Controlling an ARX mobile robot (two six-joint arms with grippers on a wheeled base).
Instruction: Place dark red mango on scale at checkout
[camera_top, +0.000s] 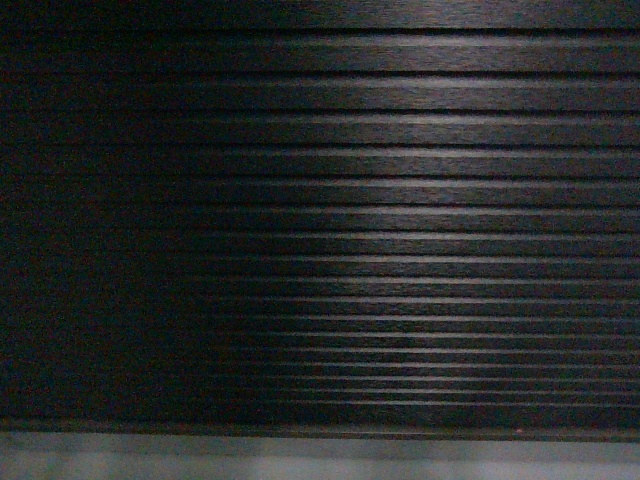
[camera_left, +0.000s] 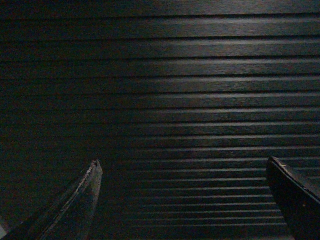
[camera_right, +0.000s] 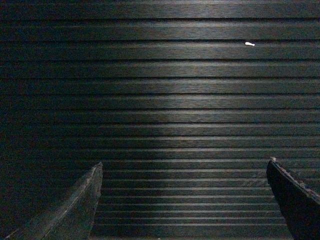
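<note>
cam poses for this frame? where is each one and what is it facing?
Head: on the robot, facing the checkout ribbed front, floor strip below; no body shows.
Left wrist: faces the same ribs; left gripper fingers apart, empty.
Right wrist: same ribs, white speck; right gripper apart, empty.
Shared: ribbed panel in all three.

Place: likely a shop
Evidence: dark counter front (camera_top: 400, 200) with horizontal ribs fills every view; grey floor strip (camera_top: 320, 458) below

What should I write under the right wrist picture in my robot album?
Open, empty right gripper faces the checkout counter's dark ribbed front, a tiny white speck up high.
</note>
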